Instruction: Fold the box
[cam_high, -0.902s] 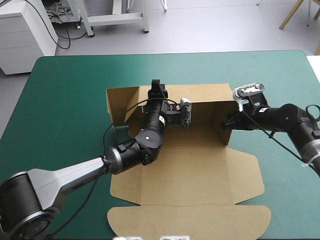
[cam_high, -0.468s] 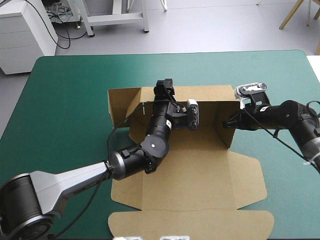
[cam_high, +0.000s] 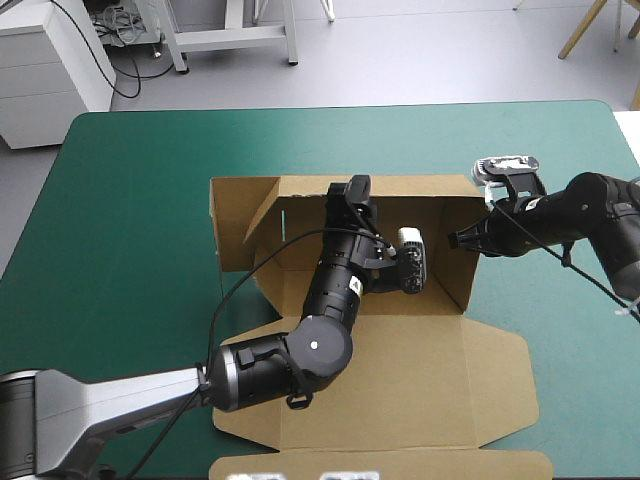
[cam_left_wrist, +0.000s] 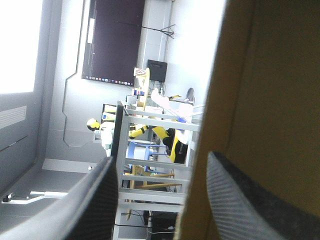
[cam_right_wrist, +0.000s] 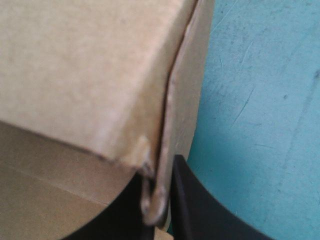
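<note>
Brown box (cam_high: 380, 340) lies centre frame on the teal-green cover (cam_high: 130, 200). It is mostly flat sheet, with the back wall (cam_high: 435, 200) raised. The wall's long axis runs left to right across the upper middle.

At the middle of the wall's top edge is the left gripper (cam_high: 352, 192). Its wrist view shows the fingers (cam_left_wrist: 95, 205) standing well apart with the board's edge falling between them, nothing clamped.

At the wall's right-hand end, middle right of frame, is the right gripper (cam_high: 462, 240). Its fingers (cam_right_wrist: 192, 205) are all but closed, pinching the doubled board edge at the corner.

Judgement: the right corner is secured. The left-end flap (cam_high: 235, 215), upper left, splays outward and is not tucked. The left arm is the nearer one to it.
</note>
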